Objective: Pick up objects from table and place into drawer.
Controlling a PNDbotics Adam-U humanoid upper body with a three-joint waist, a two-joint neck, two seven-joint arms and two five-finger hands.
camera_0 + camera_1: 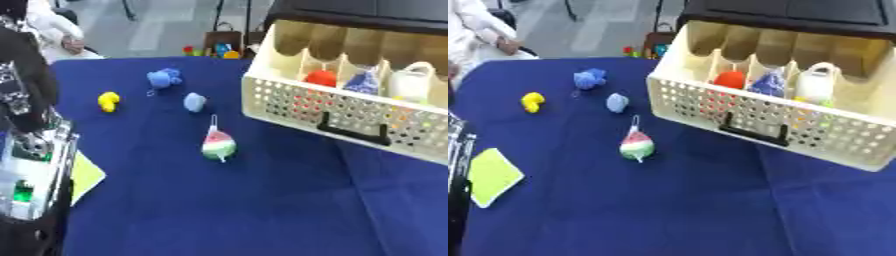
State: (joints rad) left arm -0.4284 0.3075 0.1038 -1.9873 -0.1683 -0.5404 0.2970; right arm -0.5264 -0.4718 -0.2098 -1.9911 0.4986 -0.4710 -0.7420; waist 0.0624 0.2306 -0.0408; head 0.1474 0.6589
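Left arm (33, 145): blk, silver jts

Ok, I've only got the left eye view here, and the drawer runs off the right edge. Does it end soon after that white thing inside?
Observer: Yes. In the right eye view the drawer ends at a corner, with just one more compartment past the white item.
Operator: And the yellow-green sheet at my lower left, it's half hidden for me. What is it?
Observer: The right eye view shows most of the yellow-green sheet. It shows three corners and lies flat on the blue cloth, apart from the red and green toy.
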